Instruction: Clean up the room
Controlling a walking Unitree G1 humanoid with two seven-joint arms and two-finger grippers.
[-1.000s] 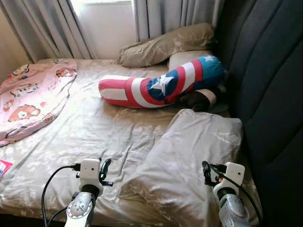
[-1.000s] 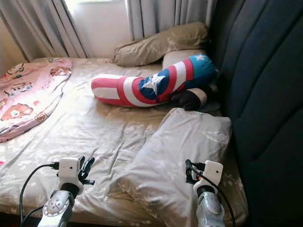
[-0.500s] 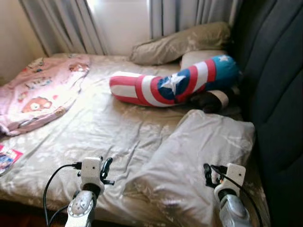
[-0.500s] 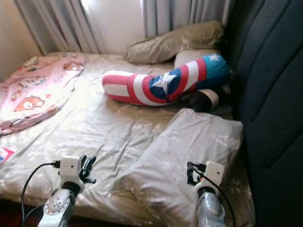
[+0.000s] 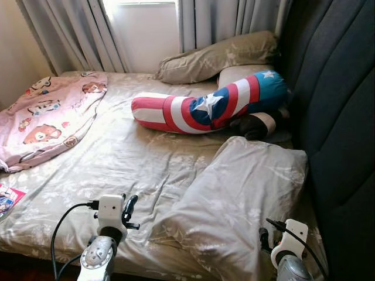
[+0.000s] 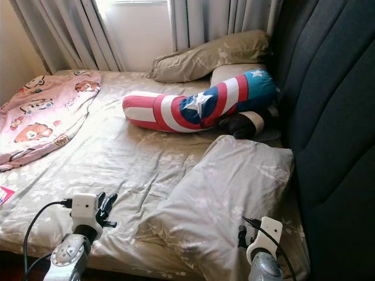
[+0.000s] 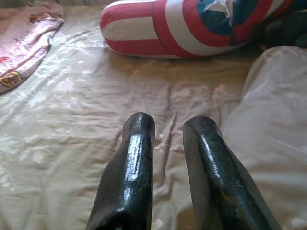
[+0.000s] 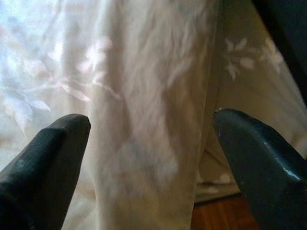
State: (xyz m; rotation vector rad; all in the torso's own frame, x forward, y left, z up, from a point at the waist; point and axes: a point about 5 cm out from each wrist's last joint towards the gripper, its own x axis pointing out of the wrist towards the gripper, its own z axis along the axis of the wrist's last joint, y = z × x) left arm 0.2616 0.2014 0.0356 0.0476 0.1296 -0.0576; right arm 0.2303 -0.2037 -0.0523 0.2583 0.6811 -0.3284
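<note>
A wide bed covered in a crumpled beige floral sheet (image 5: 117, 158) lies before the robot, with a dark padded headboard (image 5: 340, 105) along its right side and grey curtains (image 5: 76, 29) at the far end. On the sheet's far left lies a pink cartoon-print blanket (image 5: 47, 117). Near the headboard, a large beige floral pillow (image 5: 240, 199) lies askew at the near right corner; beyond it rests a long red, white and blue star-patterned bolster (image 5: 205, 108), and a second beige pillow (image 5: 217, 55) leans under the curtains. A small colourful booklet (image 5: 7, 198) sits at the sheet's near left edge. The left gripper (image 7: 165, 129) hovers above the sheet just left of the large pillow, fingers a narrow gap apart and holding nothing. The right gripper (image 8: 151, 132) is spread wide at the large pillow's near edge, the fabric lying between its fingers, not clamped.
</note>
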